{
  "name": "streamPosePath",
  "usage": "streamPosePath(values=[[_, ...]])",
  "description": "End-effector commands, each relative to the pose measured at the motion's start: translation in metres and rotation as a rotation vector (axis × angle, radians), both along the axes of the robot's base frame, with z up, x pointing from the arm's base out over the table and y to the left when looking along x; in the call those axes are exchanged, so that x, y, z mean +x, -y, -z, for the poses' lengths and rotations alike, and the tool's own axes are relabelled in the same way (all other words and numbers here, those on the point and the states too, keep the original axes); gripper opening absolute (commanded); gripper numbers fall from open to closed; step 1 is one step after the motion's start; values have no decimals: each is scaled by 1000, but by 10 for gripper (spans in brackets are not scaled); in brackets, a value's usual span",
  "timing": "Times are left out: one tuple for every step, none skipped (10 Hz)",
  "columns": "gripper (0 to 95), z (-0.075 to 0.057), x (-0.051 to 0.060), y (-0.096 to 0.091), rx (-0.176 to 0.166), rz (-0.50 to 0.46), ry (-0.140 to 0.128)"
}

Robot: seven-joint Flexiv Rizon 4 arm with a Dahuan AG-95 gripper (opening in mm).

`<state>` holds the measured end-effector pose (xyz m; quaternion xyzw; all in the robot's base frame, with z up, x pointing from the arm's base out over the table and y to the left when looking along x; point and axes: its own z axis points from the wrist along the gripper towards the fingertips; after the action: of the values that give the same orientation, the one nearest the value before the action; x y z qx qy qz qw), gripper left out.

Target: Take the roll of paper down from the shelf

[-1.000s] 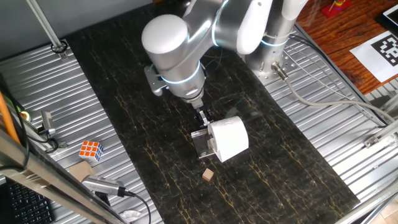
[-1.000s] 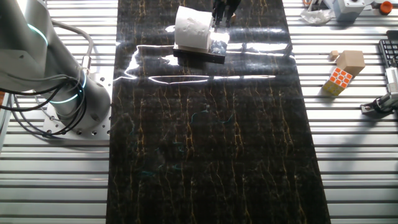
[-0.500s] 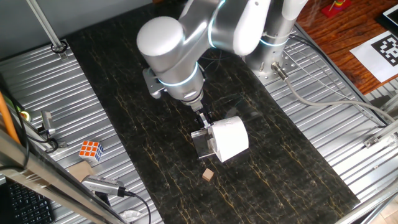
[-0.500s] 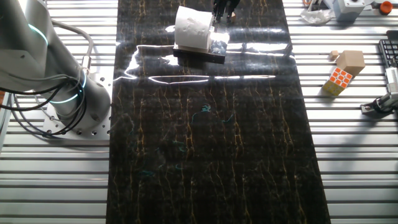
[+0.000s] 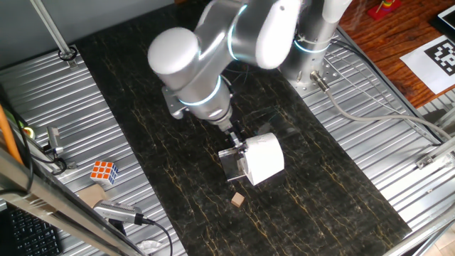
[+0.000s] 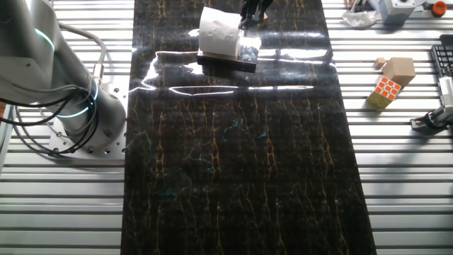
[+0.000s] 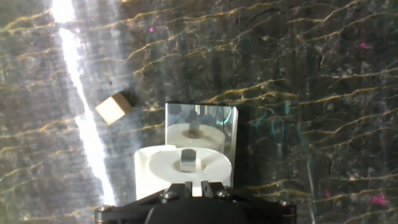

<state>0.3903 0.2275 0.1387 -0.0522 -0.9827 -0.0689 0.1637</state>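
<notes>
I've got the roll of paper [image 5: 263, 158] sitting on the shelf [image 5: 232, 165], white and fat on that little clear stand, about mid-desk on the dark marbled desk [image 5: 142, 121]. From the other fixed view the roll [image 6: 219, 32] is at the far end, its shelf [image 6: 237, 59] glinting under it. My tool [image 5: 237, 139] is right at the roll's end face, the arm angling down onto it from above. On the hand view I'm looking straight along the fingers: the roll [image 7: 158, 171] fills the bottom centre, both fingertips are short of the core hole, and the clear shelf [image 7: 229, 127] shows beyond it with a reflection of the roll. The tool [image 7: 189, 171] isn't gripping the roll. A small wooden cube [image 7: 113, 106] lies on the desk just beside the shelf, not touching. Off on the ribbed metal, a puzzle cube [image 5: 104, 171] and a cardboard box [image 6: 398, 69].
</notes>
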Motion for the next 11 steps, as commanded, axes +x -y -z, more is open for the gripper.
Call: streamPosePath(values=[[570,4,-20,-3,1,3,2],[570,7,-28,-6,0,2,3],[570,11,-38,-9,5,-1,4],[570,13,-42,-10,7,-4,7],[570,13,-43,-10,9,-3,7],[570,14,-43,-12,11,-3,5],[570,15,-44,-13,12,-1,5],[760,17,-45,-16,11,1,6],[760,18,-45,-18,10,2,7],[760,19,-45,-18,9,3,7],[760,20,-45,-19,7,7,6]])
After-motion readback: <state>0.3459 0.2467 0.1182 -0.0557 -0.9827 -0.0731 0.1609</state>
